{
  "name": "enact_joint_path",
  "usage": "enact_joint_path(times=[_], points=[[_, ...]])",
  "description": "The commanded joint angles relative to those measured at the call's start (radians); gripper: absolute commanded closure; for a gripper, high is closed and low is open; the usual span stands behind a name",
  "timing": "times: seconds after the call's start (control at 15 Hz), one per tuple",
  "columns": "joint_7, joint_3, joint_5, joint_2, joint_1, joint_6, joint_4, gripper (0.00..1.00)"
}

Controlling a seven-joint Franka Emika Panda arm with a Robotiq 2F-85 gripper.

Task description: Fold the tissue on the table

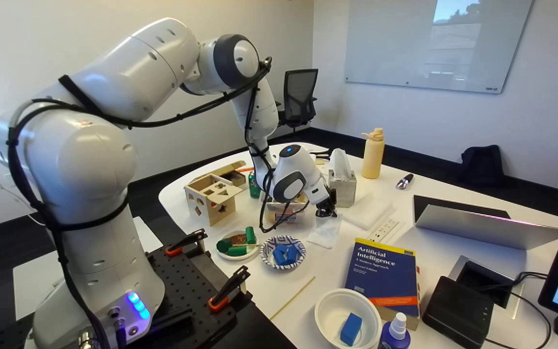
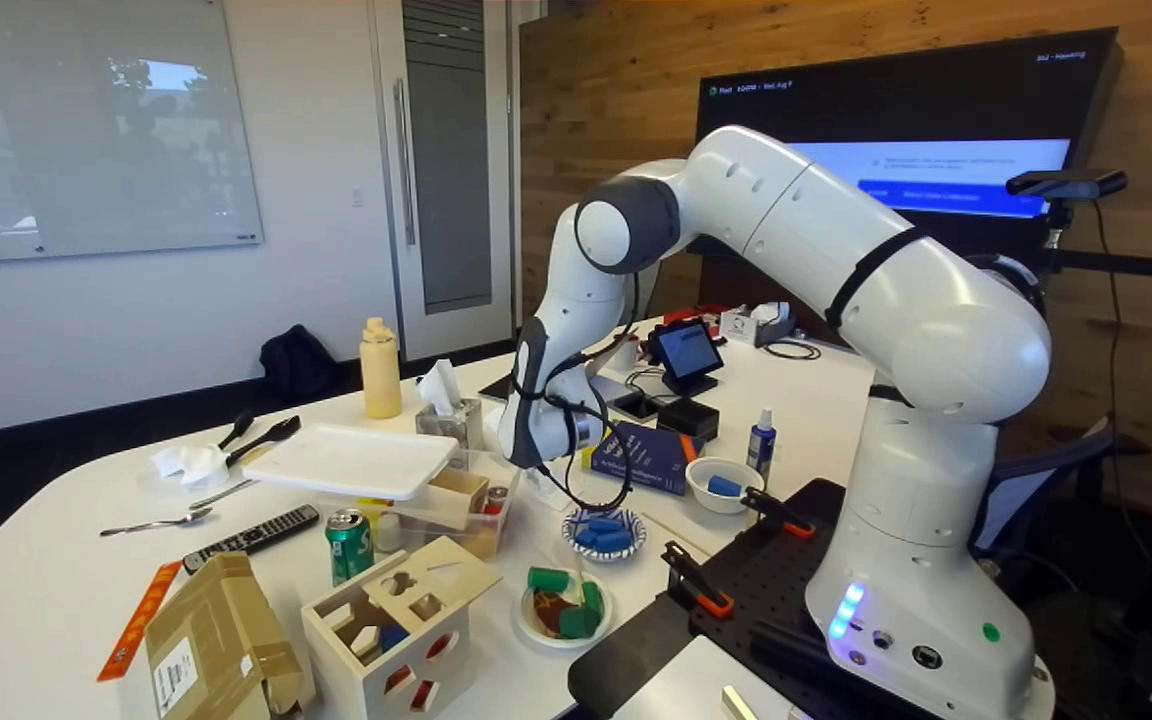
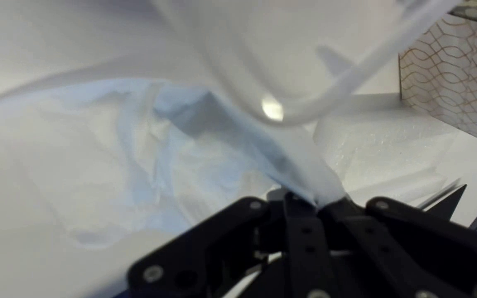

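Tissue (image 3: pixel 93 165) is on the table (image 1: pixel 330 264) right of the patterned bowl (image 1: pixel 265 253) in an exterior view, far edge clamped in the gripper (image 3: pixel 317 202), so I'd guess it's mid-fold and next needs that edge laid over the flat part.

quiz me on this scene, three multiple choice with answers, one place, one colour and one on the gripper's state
1. Where are the green pieces?
A: on the book; B: in the patterned bowl; C: in the round white dish.

2. What colour is the tall bottle?
A: yellow; B: black; C: red.

3. How is the gripper?
A: wide open; B: shut on the tissue; C: holding a spoon.

1 C, both exterior views show them there; 2 A, its body is yellow; 3 B, the wrist view shows a fold in closed jaws.
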Motion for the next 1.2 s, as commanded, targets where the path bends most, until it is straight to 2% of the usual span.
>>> enact_joint_path(times=[0.0,0.27,0.6,0.87,1.13], points=[[0.101,-0.044,0.004,0.010,0.057,0.000,0.008,1.00],[0.186,-0.118,0.030,-0.006,0.151,0.000,-0.049,1.00],[0.283,-0.221,0.101,0.002,0.317,0.000,-0.167,1.00],[0.408,-0.295,0.183,0.018,0.481,-0.001,-0.266,1.00],[0.546,-0.368,0.270,0.040,0.684,-0.001,-0.386,1.00]])
